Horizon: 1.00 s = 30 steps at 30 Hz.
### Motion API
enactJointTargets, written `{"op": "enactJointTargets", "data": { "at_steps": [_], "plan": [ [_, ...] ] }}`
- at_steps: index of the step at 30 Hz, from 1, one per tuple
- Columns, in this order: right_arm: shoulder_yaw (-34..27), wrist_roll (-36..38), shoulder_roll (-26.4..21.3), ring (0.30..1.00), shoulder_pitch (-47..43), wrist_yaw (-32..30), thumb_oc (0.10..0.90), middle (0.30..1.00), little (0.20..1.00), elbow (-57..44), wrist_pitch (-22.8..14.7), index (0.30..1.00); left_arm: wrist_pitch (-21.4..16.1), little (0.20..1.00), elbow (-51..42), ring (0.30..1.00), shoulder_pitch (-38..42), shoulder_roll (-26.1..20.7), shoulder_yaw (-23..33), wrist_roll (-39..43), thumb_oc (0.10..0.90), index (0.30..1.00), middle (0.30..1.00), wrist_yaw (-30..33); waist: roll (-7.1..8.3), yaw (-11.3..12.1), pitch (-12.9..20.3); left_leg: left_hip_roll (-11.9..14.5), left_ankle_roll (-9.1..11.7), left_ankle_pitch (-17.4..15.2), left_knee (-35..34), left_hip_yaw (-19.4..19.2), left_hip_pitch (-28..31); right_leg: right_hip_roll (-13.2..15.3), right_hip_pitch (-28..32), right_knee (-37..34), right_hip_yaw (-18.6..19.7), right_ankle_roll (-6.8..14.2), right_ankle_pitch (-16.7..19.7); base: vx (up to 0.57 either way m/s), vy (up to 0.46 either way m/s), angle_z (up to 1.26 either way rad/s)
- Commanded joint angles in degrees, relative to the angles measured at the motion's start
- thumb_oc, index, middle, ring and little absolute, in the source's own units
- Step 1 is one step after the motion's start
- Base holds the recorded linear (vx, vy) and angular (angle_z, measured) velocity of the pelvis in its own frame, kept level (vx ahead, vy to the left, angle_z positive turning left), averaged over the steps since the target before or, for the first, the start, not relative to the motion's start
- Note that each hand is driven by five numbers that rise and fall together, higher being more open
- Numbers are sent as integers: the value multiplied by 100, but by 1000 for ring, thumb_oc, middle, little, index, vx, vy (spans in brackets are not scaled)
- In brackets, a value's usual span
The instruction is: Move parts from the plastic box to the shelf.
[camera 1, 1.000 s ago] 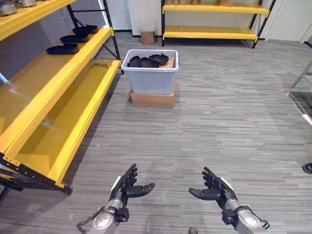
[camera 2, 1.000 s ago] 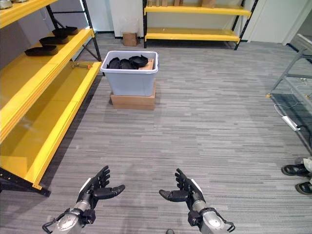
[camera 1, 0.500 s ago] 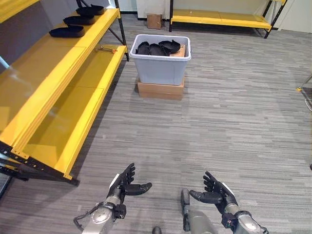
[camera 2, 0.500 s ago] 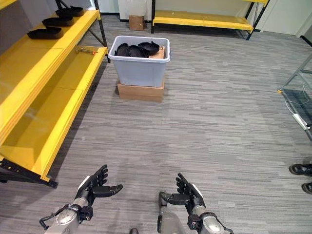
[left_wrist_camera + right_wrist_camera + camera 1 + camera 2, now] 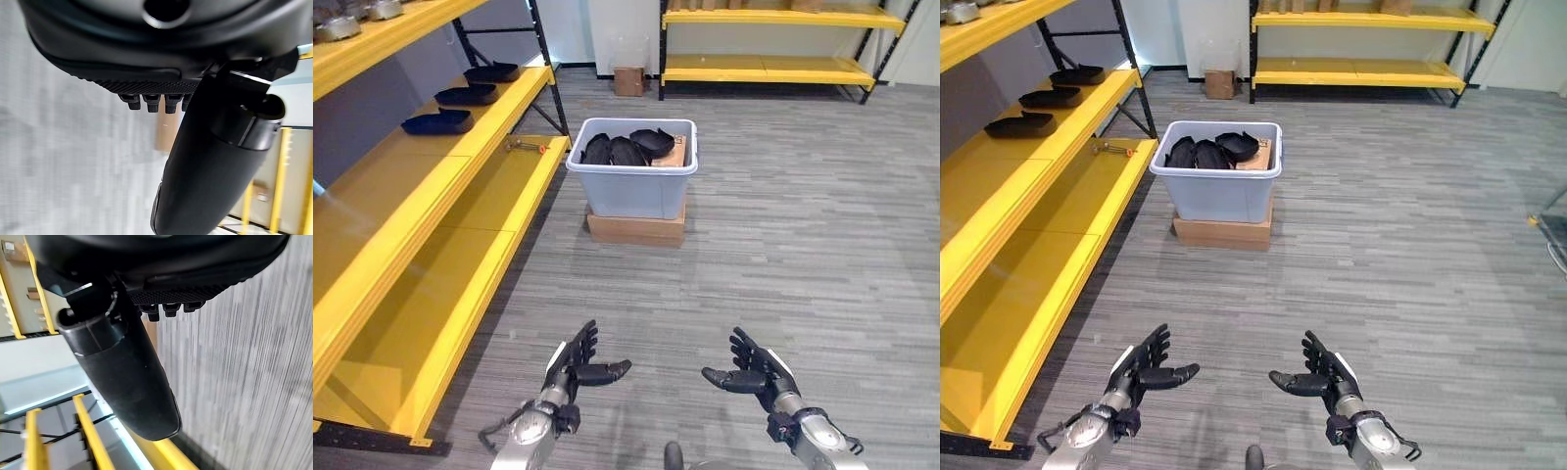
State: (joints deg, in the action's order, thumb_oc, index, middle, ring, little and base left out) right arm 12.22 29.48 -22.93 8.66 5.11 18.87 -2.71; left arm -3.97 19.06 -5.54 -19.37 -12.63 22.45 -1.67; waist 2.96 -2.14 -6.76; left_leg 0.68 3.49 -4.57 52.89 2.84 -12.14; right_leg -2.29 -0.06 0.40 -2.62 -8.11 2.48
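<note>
Pale grey-blue plastic box (image 5: 631, 181), rectangular, rolled rim, sits on a flat brown cardboard box (image 5: 635, 226) on the grey striped carpet floor (image 5: 783, 255). Inside the plastic box: a heap of black moulded shell-like parts (image 5: 625, 148), curved and dished, piled up to the rim; a tan piece shows at the box's far right corner.

Just left of the plastic box: long yellow steel shelf rack with black uprights (image 5: 431, 206). Its middle tier holds three black dished parts in a row (image 5: 465, 95), same look as those in the box, spaced apart, level with and beyond the box. A small metal tool with an orange handle (image 5: 526, 147) lies on the lower tier, near the box's left far corner.

Beyond the plastic box: small brown carton (image 5: 628, 80) against the white wall, and a second yellow shelf rack (image 5: 764, 69) to its right.

Well short of the plastic box, high over the carpet: left hand (image 5: 570, 364) and right hand (image 5: 756, 373), both empty, fingers extended and relaxed, thumbs pointing toward each other.
</note>
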Motion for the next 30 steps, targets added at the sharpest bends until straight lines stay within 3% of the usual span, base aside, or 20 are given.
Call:
{"op": "enactJointTargets", "data": {
  "at_steps": [1, 2, 3, 4, 5, 8, 12, 15, 17, 18, 19, 22, 23, 24, 25, 26, 27, 28, 29, 30],
  "plan": [
    [-188, 152, -225, 1000, -77, 55, 900, 1000, 1000, -433, -408, 1000, -366, 1000, -646, 1000, -116, -36, 133, 261, 900, 1000, 1000, 13, 1, 99, -69, -88, -99, 907, -1641, -378, 65, 165, 170, -178, 271, 829, -173, 299, -5, -56],
    [-184, 78, -228, 1000, -55, 60, 900, 1000, 1000, -406, -415, 1000, -366, 1000, -624, 1000, -180, -44, 160, 235, 900, 1000, 1000, 8, -10, 155, -79, -11, -166, 757, -2223, -462, -53, 141, 289, -138, 317, 871, -291, 425, 45, -27],
    [-189, 36, -213, 1000, -14, 67, 900, 1000, 1000, -389, -412, 1000, -377, 1000, -611, 1000, -228, -64, 176, 211, 900, 1000, 1000, 1, -10, 214, -25, 125, -177, 756, -3257, -503, -105, 154, 418, -100, 340, 919, -444, 344, 52, -12],
    [-189, 36, -212, 1000, -10, 67, 900, 1000, 1000, -390, -412, 1000, -377, 1000, -612, 1000, -231, -65, 174, 211, 900, 1000, 1000, 1, 6, 226, -45, 112, -180, 770, -3301, -521, -52, 171, 446, -101, 352, 922, -453, 329, 71, -4],
    [-190, 10, -200, 1000, 15, 68, 900, 1000, 1000, -372, -408, 1000, -381, 1000, -605, 1000, -232, -87, 169, 172, 900, 1000, 1000, -1, -17, 252, -30, 171, -162, 856, -3942, -502, -13, 148, 535, -89, 369, 937, -564, 278, 75, -4],
    [-161, -135, -183, 1000, 44, 110, 900, 1000, 1000, -386, -401, 1000, -427, 1000, -643, 1000, -250, -119, 237, 89, 900, 1000, 1000, 13, -168, 414, 11, 313, 82, 1516, -5526, -302, -133, 33, 1029, -146, 557, 970, -855, 426, 88, -20],
    [-84, -257, -145, 1000, 32, 184, 900, 1000, 1000, -364, -344, 1000, -423, 1000, -604, 1000, -296, -85, 294, 103, 900, 1000, 1000, 17, -244, 493, 117, 309, 122, 1688, -5682, -272, -11, 71, 1336, -208, 712, 1025, -1009, 352, 101, -31],
    [-57, -256, -60, 1000, 68, 239, 900, 1000, 1000, -475, -325, 1000, -439, 1000, -620, 1000, -337, -70, 339, 150, 900, 1000, 1000, 47, -198, 528, 276, 271, 103, 1722, -5614, -446, 119, 315, 1494, -232, 727, 1143, -1050, 372, 153, -44],
    [-29, -247, 13, 1000, 54, 282, 900, 1000, 1000, -554, -315, 1000, -449, 1000, -687, 1000, -367, -114, 364, 115, 900, 1000, 1000, 33, -101, 590, 371, 153, -33, 1455, -5291, -560, 61, 564, 1522, -121, 721, 1286, -1028, 388, 185, -18],
    [-3, -250, 64, 1000, 24, 295, 900, 1000, 1000, -559, -314, 1000, -455, 1000, -753, 1000, -367, -158, 375, 135, 900, 1000, 1000, 17, -18, 628, 408, 61, -181, 1158, -4950, -663, -16, 793, 1480, 138, 705, 1397, -905, 318, 160, 0],
    [-3, -251, 66, 1000, 23, 295, 900, 1000, 1000, -558, -314, 1000, -455, 1000, -754, 1000, -368, -161, 375, 135, 900, 1000, 1000, 17, -12, 632, 414, 58, -184, 1139, -4921, -669, -33, 799, 1473, 141, 710, 1400, -911, 304, 169, -4],
    [29, -314, 130, 1000, 7, 319, 900, 1000, 1000, -556, -306, 1000, -420, 1000, -767, 1000, -300, -250, 327, 87, 900, 1000, 1000, 27, 64, 663, 426, -133, -380, 807, -4693, -719, 40, 1005, 1101, 1093, 724, 1596, -262, 230, 143, -11],
    [30, -311, 153, 1000, 20, 311, 900, 1000, 1000, -546, -300, 1000, -403, 1000, -763, 1000, -281, -275, 312, 81, 900, 1000, 1000, 46, 51, 634, 395, -191, -465, 706, -4702, -699, 140, 984, 870, 1677, 767, 1610, 77, 292, 255, 1],
    [26, -328, 185, 1000, 35, 309, 900, 1000, 1000, -610, -305, 1000, -387, 1000, -778, 1000, -218, -331, 268, 35, 900, 1000, 1000, 54, -59, 510, 252, -251, -621, 545, -4755, -618, 451, 909, 327, 2783, 732, 1583, 702, 199, 198, 18],
    [25, -328, 184, 1000, 35, 309, 900, 1000, 1000, -611, -305, 1000, -387, 1000, -778, 1000, -217, -330, 269, 35, 900, 1000, 1000, 54, -56, 512, 251, -254, -621, 545, -4753, -620, 447, 911, 313, 2808, 736, 1583, 691, 208, 202, 26],
    [24, -320, 186, 1000, 43, 313, 900, 1000, 1000, -629, -318, 1000, -374, 1000, -794, 1000, -193, -369, 259, 29, 900, 1000, 1000, 57, -145, 417, 157, -246, -683, 516, -4804, -564, 622, 797, 40, 3300, 733, 1542, 775, 177, 129, 46],
    [17, -341, 184, 1000, 64, 320, 900, 1000, 1000, -641, -321, 1000, -356, 1000, -803, 1000, -202, -403, 258, -5, 900, 1000, 1000, 51, -224, 326, 77, -271, -732, 443, -4858, -482, 824, 658, -166, 3642, 710, 1502, 652, 364, 256, 44],
    [-11, -357, 209, 1000, 129, 309, 900, 1000, 1000, -674, -330, 1000, -356, 1000, -783, 1000, -197, -427, 290, -50, 900, 1000, 1000, 38, -428, 217, 4, -196, -764, 350, -4925, -394, 1085, 544, -813, 3931, 498, 1386, 195, 394, 219, 56],
    [-23, -321, 202, 1000, 159, 307, 900, 1000, 1000, -665, -334, 1000, -357, 1000, -757, 1000, -179, -422, 272, -51, 900, 1000, 1000, 33, -437, 92, -30, -258, -747, 300, -4966, -315, 1258, 534, -1033, 3837, 366, 1304, -140, 530, 171, 34],
    [-51, -215, 205, 1000, 241, 310, 900, 1000, 1000, -671, -362, 1000, -379, 1000, -703, 1000, -154, -404, 252, -38, 900, 1000, 1000, 10, -442, -74, -92, -357, -673, 155, -5005, -236, 1581, 480, -1310, 2887, 92, 1230, -482, 344, 46, 36]
  ]
}}
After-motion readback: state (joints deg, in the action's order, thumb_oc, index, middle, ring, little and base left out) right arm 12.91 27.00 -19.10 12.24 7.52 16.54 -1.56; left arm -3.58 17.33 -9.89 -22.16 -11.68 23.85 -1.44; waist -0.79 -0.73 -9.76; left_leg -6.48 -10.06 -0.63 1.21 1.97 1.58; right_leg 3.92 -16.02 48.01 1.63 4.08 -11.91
